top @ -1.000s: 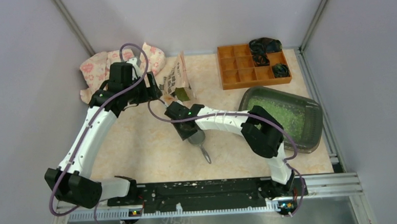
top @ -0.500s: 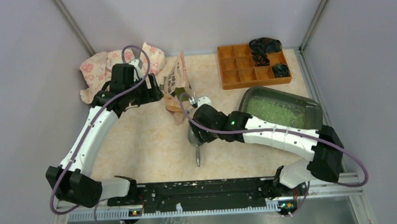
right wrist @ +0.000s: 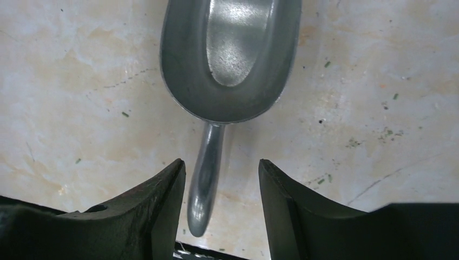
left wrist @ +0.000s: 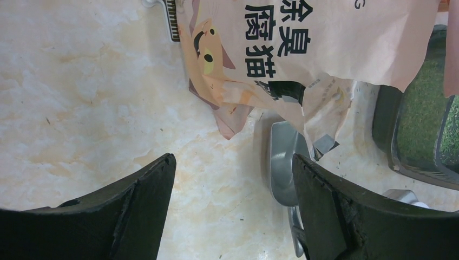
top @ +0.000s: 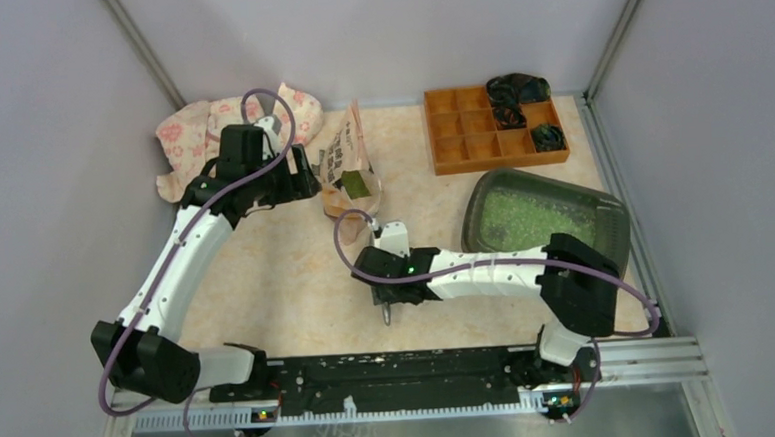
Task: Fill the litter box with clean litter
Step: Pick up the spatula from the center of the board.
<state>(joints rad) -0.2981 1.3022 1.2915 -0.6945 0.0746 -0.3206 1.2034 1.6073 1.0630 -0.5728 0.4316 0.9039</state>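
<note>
a smooth grey scoop (right wrist: 230,54) with a rounded bowl and slim handle lies flat on the glossy marble-patterned table (top: 286,274), its handle pointing to 6 o'clock. the right gripper (right wrist: 222,162), on an arm folded low across the middle, has its fingers spread either side of the handle and not clamped on it. the litter box (top: 608,212), a dark rounded plastic tray at the table's 4 o'clock, holds clean litter (top: 523,211), fine light-green granules, while the orange organiser (top: 469,124) at 1 o'clock has dark tangled items in its 3 o'clock cells. the left arm reaches toward 12 o'clock, the left gripper (left wrist: 234,160) wide apart and empty just short of the crinkled pink printed bag (left wrist: 303,49), with a floral cloth (top: 194,129) at 11 o'clock.
</note>
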